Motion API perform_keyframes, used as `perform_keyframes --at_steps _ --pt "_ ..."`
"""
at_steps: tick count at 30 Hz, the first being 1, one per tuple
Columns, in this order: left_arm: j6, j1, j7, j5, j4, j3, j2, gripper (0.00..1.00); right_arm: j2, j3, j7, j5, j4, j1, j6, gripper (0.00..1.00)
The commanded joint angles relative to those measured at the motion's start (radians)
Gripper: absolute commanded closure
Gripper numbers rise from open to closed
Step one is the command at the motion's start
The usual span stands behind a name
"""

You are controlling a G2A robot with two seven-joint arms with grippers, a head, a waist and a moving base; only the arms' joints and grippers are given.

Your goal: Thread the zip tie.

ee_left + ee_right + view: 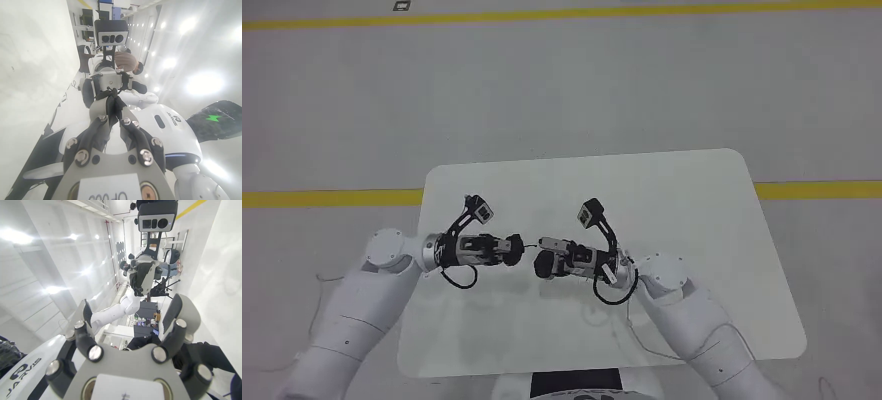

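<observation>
Above the white table the two arms face each other, tips a short gap apart. My left gripper is shut, and a thin dark zip tie pokes out from between its fingertips. My right gripper is open with nothing between its fingers. It points at the left gripper, which shows farther off with the dark tie end at its tip. In the left wrist view the right gripper sits just beyond the tie. How far the tie reaches is hard to make out.
The table has rounded corners and bare surface all around the arms. A yellow floor line runs behind it, level with its far half. People sit and stand in the room behind, away from the table.
</observation>
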Motion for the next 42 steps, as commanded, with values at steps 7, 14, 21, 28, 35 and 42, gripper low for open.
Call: perform_keyframes --at_steps 7,14,21,28,35,42 --pt "0.009 -0.001 0.002 0.039 0.017 0.009 0.003 1.0 0.002 0.006 0.002 0.068 0.028 0.0 0.003 0.0" --pt "-0.008 0.012 0.0 0.001 0.013 0.019 0.018 1.0 0.005 0.009 0.03 0.105 0.065 0.015 -0.024 0.0" --pt "-0.023 0.013 0.0 -0.06 0.002 0.055 0.037 1.0 0.005 -0.006 0.031 0.119 0.098 0.026 -0.045 0.55" --pt "-0.023 0.013 0.0 -0.06 0.002 0.055 0.037 1.0 0.004 -0.021 0.041 0.153 0.125 0.03 -0.064 0.66" --pt "-0.023 0.013 0.0 -0.06 0.002 0.055 0.037 1.0 0.004 -0.033 0.054 0.172 0.14 0.033 -0.072 0.74" --pt "-0.023 0.013 0.0 -0.06 0.002 0.055 0.037 1.0 0.005 -0.044 0.058 0.179 0.151 0.042 -0.071 0.78"
